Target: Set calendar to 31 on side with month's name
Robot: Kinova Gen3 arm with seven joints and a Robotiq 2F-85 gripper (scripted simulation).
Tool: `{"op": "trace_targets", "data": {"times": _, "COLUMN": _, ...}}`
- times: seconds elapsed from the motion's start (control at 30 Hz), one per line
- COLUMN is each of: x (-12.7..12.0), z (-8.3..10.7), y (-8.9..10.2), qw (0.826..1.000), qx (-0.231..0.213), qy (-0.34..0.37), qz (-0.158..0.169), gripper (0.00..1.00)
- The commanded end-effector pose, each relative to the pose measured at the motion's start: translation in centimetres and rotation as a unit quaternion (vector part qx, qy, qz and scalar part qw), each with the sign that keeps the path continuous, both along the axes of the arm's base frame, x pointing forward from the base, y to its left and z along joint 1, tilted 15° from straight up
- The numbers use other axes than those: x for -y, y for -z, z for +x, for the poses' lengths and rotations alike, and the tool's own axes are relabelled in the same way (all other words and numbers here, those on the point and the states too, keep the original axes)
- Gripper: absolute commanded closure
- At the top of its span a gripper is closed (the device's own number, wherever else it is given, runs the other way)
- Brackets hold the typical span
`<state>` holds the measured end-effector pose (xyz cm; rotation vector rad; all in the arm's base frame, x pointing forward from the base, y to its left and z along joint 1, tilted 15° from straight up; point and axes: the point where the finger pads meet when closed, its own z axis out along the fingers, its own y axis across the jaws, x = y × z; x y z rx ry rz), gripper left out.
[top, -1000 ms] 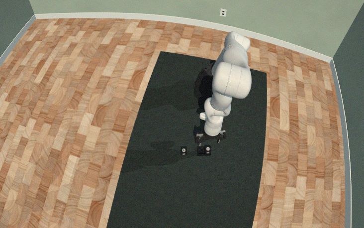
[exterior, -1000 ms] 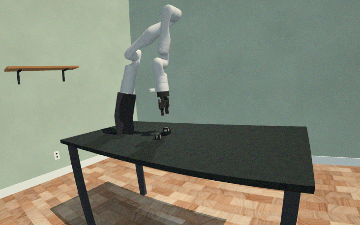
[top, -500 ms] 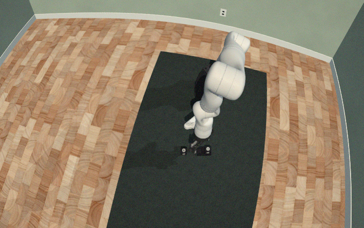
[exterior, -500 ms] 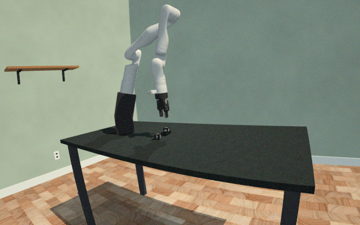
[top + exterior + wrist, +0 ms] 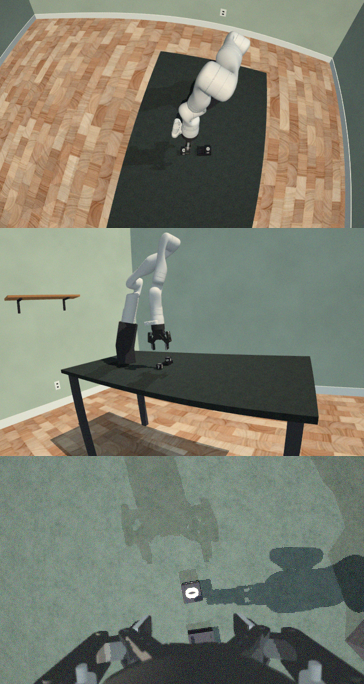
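Observation:
A small black cube (image 5: 183,150) stands alone on the dark table top, left of the black tray (image 5: 204,150). It shows a white 0 on its top face. A second cube (image 5: 207,148) sits in the right end of the tray, also with a 0 on top. My gripper (image 5: 159,346) is open and empty. It hangs well above the table, roughly over the loose cube (image 5: 159,366) and apart from it. In the wrist view the loose cube (image 5: 192,591) lies just ahead of my spread fingertips. The tray (image 5: 169,362) lies flat on the table.
The arm's black base (image 5: 126,343) stands at the table's back left, behind the cubes. The table edge runs well away from the loose cube. A wooden shelf (image 5: 41,297) hangs on the left wall, far off.

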<state>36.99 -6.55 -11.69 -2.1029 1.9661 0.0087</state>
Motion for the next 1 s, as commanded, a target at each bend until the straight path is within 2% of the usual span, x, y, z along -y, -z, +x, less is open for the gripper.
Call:
{"op": "trace_targets", "data": {"times": 0.0, "x": 0.99, "z": 0.01, "y": 0.35, "qw": 1.0, "qx": 0.004, "qy": -0.023, "qz": -0.007, "gripper": 0.0}}
{"op": "trace_targets", "data": {"times": 0.17, "x": 1.75, "z": -0.08, "y": 0.56, "qw": 0.998, "qx": 0.009, "qy": -0.062, "qz": -0.016, "gripper": 0.0}}
{"op": "trace_targets", "data": {"times": 0.4, "x": 1.88, "z": -0.1, "y": 0.59, "qw": 0.997, "qx": 0.01, "qy": -0.068, "qz": -0.017, "gripper": 0.0}}
{"op": "trace_targets", "data": {"times": 0.43, "x": 1.88, "z": -0.1, "y": 0.59, "qw": 0.997, "qx": 0.01, "qy": -0.068, "qz": -0.017, "gripper": 0.54}}
{"op": "trace_targets", "data": {"times": 0.97, "x": 1.88, "z": -0.1, "y": 0.59, "qw": 0.997, "qx": 0.01, "qy": -0.068, "qz": -0.017, "gripper": 0.54}}
